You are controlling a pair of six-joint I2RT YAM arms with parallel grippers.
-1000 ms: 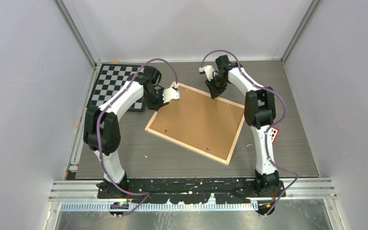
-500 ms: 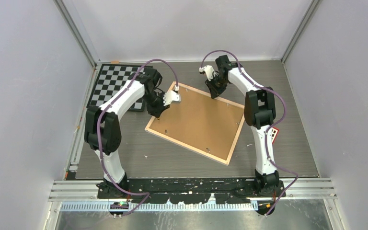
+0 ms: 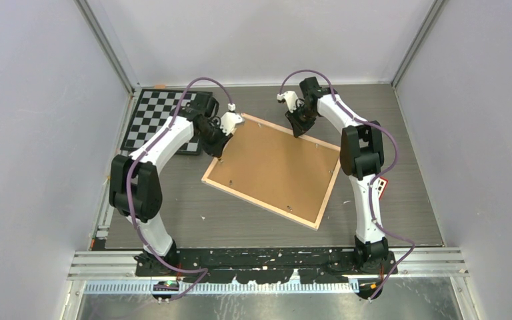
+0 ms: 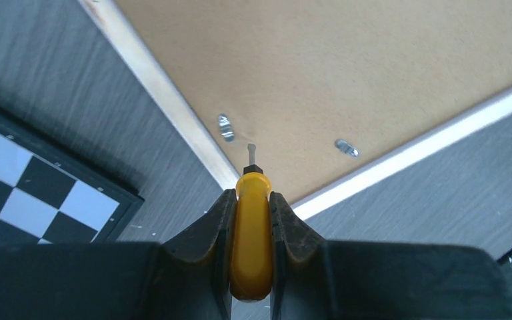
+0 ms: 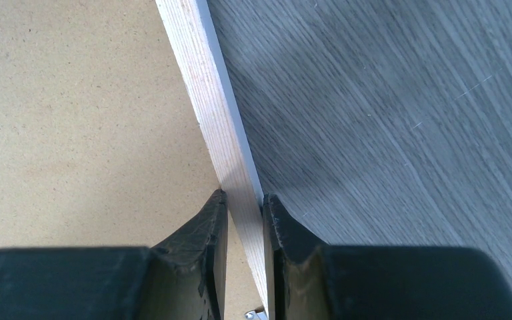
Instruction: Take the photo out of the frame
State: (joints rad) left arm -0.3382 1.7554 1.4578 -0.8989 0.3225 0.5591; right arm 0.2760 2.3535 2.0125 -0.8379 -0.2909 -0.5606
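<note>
The large flat white-and-wood picture frame [image 3: 273, 173] lies face down mid-table, brown fibreboard up (the photo is hidden beneath). The left gripper [image 4: 252, 195] is clamped on a yellow-handled screwdriver [image 4: 252, 247], its tip just beside a small metal clip [image 4: 225, 127] on the frame's left side. The right gripper [image 5: 243, 200] pinches the far pale wood rim [image 5: 207, 100].

My top camera looks down from behind over the whole table [image 3: 400, 200]. Both wrist cameras sit close above the frame [image 3: 273, 170], which all share.
</note>
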